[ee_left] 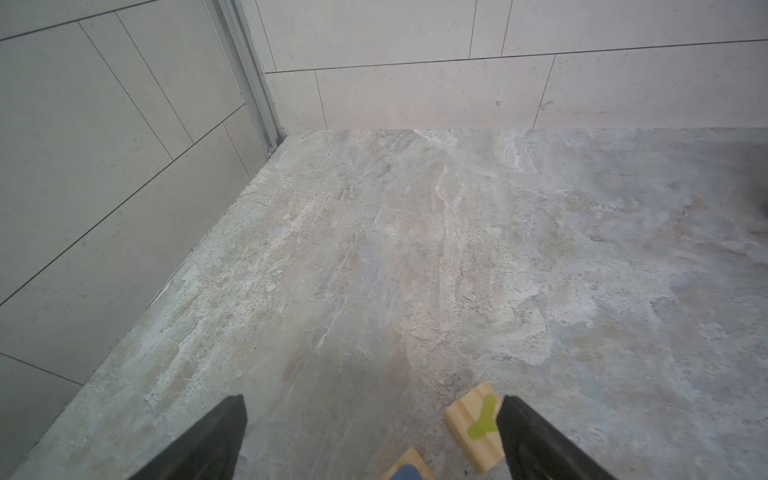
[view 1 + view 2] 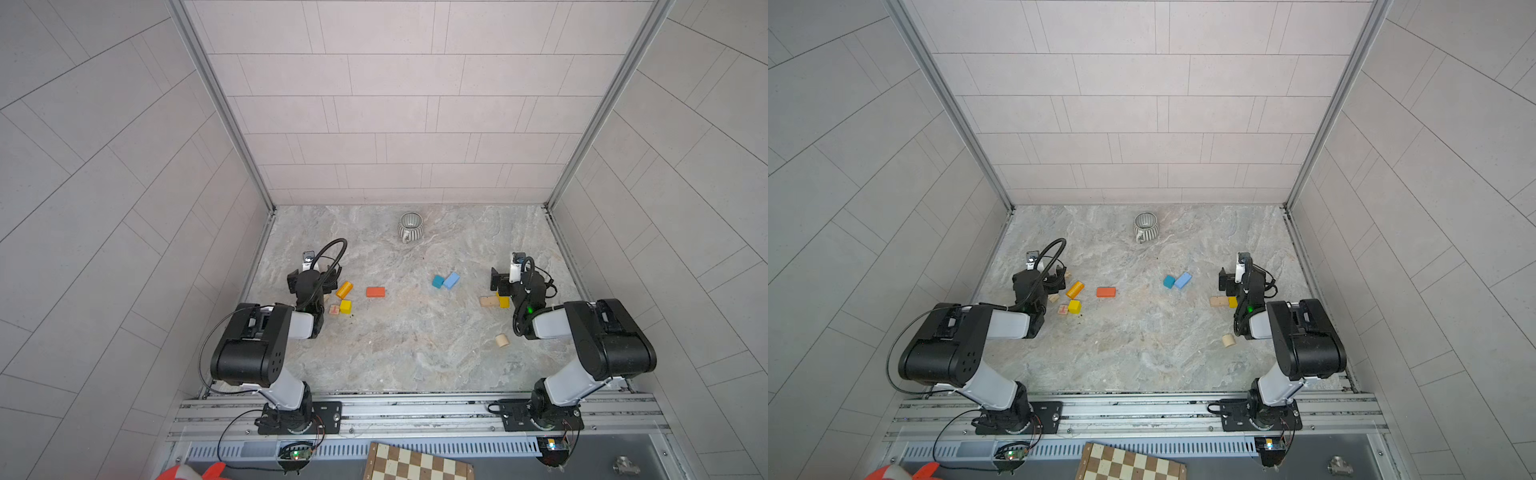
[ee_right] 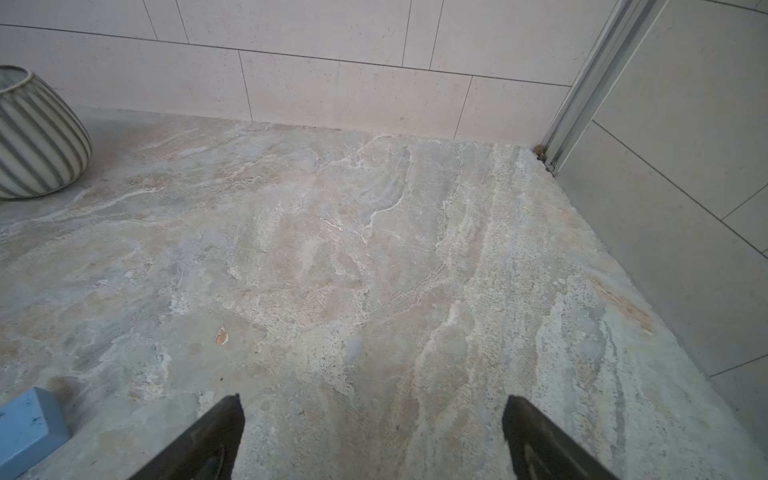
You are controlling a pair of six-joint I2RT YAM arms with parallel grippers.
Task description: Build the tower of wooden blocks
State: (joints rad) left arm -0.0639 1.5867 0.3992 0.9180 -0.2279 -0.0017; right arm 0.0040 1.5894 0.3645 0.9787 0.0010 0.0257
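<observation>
No tower stands; the wood blocks lie loose and apart on the stone table. On the left are an orange-yellow block [image 2: 344, 289], a yellow cube [image 2: 345, 306], a lettered cube [image 2: 334, 309] and an orange-red brick [image 2: 375, 292]. A teal cube [image 2: 437, 281] and a light blue brick [image 2: 451, 280] touch right of centre. My left gripper [image 1: 372, 401] is open and empty, with a green-lettered block [image 1: 473, 424] right beside one finger. My right gripper [image 3: 372, 399] is open over bare table, with the light blue brick [image 3: 29, 428] off to its side.
A grey ribbed mug [image 2: 410, 226] stands at the back middle. A plain brick [image 2: 489, 301], a yellow block [image 2: 503, 301] and a plain cylinder [image 2: 502, 340] lie by the right arm. A chessboard [image 2: 415, 463] lies below the front rail. Tiled walls close three sides.
</observation>
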